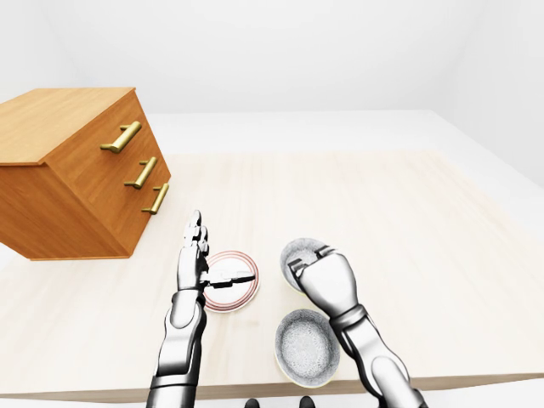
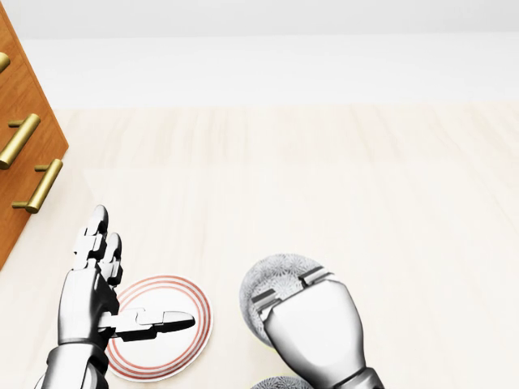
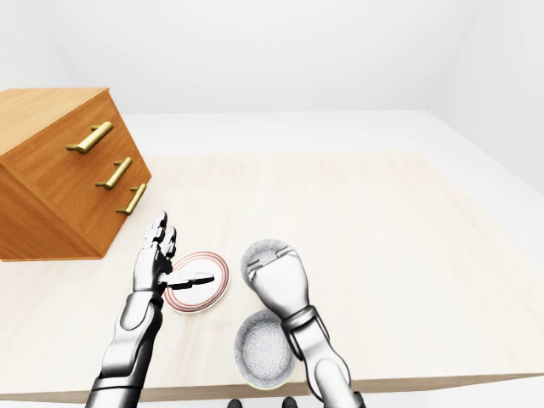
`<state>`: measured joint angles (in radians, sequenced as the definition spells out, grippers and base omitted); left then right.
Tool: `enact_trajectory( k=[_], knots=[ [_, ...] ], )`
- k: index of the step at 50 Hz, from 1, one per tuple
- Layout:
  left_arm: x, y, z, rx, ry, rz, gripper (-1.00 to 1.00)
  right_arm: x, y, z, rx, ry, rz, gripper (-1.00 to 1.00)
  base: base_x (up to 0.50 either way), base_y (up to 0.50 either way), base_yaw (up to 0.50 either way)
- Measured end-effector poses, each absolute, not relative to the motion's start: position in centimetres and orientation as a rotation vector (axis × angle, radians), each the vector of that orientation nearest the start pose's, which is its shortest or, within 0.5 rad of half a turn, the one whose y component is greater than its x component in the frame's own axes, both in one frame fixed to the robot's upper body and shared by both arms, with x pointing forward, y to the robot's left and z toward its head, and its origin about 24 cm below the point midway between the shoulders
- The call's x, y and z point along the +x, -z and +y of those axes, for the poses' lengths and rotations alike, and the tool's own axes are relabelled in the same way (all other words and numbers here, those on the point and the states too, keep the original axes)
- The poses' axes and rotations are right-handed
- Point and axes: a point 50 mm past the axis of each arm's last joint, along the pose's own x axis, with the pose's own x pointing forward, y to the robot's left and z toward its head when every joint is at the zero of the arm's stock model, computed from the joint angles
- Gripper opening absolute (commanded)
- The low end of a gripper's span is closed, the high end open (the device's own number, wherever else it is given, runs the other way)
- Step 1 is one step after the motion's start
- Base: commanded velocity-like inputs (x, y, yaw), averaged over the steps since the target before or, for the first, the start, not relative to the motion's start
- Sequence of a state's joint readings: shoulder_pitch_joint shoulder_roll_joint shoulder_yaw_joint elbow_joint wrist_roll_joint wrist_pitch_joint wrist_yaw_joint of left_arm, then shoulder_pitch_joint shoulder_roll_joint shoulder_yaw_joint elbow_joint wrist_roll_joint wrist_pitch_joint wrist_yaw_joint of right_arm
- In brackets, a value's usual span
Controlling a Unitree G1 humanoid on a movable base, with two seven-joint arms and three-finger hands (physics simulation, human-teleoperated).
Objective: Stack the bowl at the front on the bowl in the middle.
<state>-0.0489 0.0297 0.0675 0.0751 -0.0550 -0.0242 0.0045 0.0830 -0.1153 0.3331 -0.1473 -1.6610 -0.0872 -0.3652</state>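
Observation:
Two grey speckled bowls stand on the pale wooden table [image 1: 408,255]. The front bowl [image 1: 306,344] sits near the table's bottom edge, uncovered, with my right forearm passing along its right side. The middle bowl [image 1: 297,252] lies just above it, and my right hand [image 1: 310,262] covers most of it. That hand's fingers curl down over the bowl's near rim, and the hand's back hides their grip. My left hand [image 1: 219,255] is open, its fingers pointing up the view and its thumb stretched over a white plate with red rings [image 1: 231,293].
A wooden dresser [image 1: 76,170] with three brass handles stands at the upper left of the table. The table's near edge [image 1: 476,382] runs along the bottom of the eye views. White floor and walls lie beyond.

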Motion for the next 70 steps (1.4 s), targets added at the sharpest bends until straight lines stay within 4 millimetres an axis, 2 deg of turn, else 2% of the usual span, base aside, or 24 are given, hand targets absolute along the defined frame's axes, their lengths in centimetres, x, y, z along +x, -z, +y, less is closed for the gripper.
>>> enact_trajectory(
  k=[29,70],
  knots=[
    [26.2,-3.9,16.9,-0.028,-0.061,0.002,1.0,22.5,-5.8,-8.4,-1.619,-0.014,-0.662,-1.0,0.0,0.0,0.0],
    [26.3,-3.9,16.9,-0.028,-0.062,0.002,1.0,22.4,-5.3,-8.6,-1.63,-0.026,-0.658,-1.0,0.0,0.0,0.0]
  ],
)
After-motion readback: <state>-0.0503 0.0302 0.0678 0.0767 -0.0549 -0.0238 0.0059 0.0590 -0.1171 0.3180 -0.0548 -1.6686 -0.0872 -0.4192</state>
